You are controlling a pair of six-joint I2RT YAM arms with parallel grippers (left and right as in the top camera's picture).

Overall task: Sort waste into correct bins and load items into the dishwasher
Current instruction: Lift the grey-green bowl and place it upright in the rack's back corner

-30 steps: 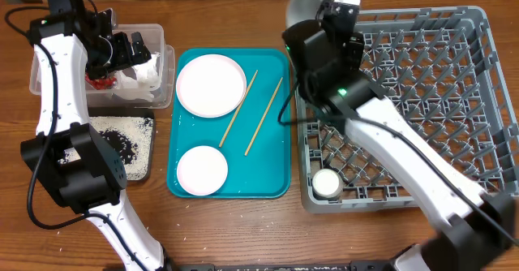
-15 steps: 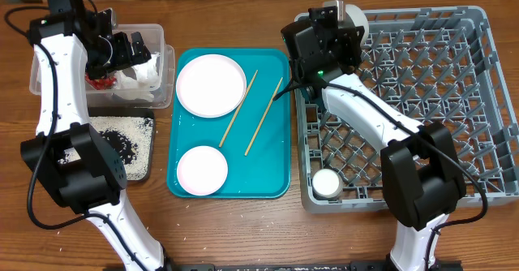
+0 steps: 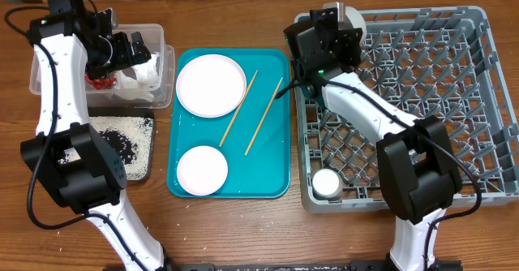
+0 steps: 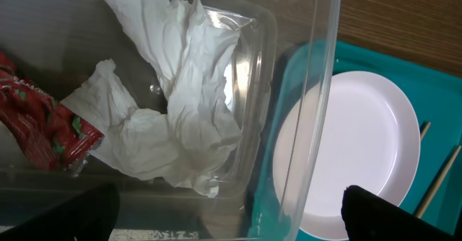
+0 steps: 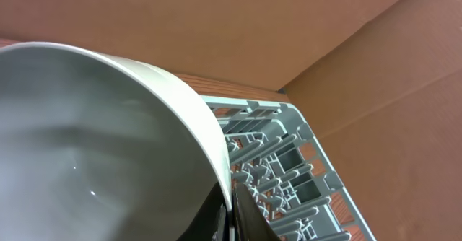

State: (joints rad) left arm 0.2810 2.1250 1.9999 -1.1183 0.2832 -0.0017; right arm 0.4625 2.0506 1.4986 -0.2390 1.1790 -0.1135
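Note:
My right gripper is shut on the rim of the pale grey-green bowl and holds it tilted over the back left corner of the grey dish rack. In the overhead view only an edge of the bowl shows. My left gripper is open and empty over the clear tub, which holds the white napkin and the red wrapper. Two white plates and two chopsticks lie on the teal tray.
A small white cup stands in the rack's front left corner. The black tray in front of the tub holds white and dark grains. A cardboard wall stands behind the rack.
My right arm has carried the bowl from behind the rack's left corner to the right, over the rack's back left corner. The left arm has not moved.

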